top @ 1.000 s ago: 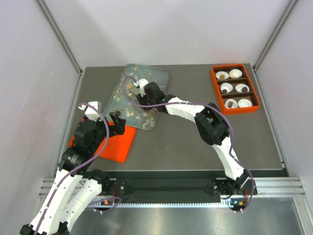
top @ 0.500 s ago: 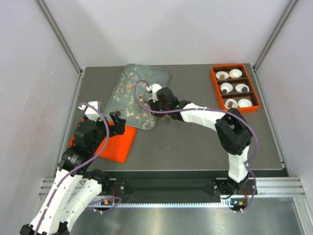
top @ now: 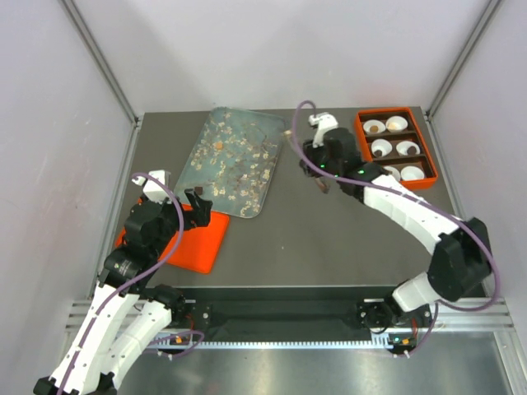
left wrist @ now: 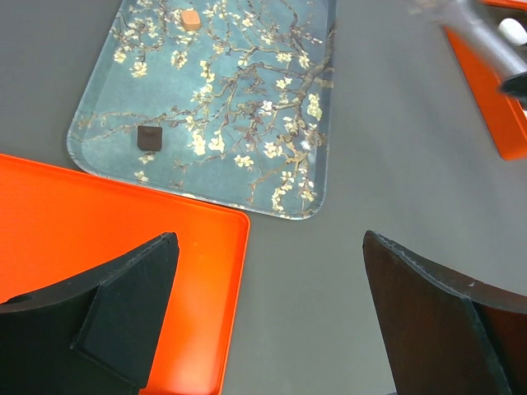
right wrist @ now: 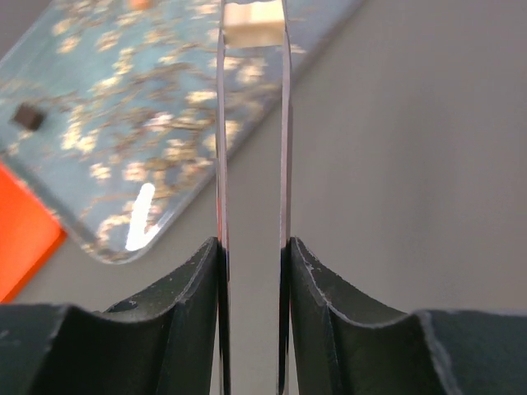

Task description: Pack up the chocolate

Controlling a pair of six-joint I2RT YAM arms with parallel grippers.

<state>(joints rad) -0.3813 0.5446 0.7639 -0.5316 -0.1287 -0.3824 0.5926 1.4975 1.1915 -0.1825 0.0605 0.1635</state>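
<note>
Top cam sits high behind the near edge, looking down over the whole table [top: 329, 239]. Left wrist cam peeks past the left gripper [left wrist: 268, 239], close by the left edge, facing far-right. Right wrist cam sights low along its tongs [right wrist: 221, 164] toward the left edge. All three share the floral tray [top: 235, 160].

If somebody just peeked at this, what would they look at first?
Probably the flowery blue tray at the back left of the table, with little chocolates scattered on it. Next, the right end effector, between the tray and the box, squeezing thin tongs that pinch one pale chocolate at their tip. The bright orange box of white cups sits at the back right.
</note>
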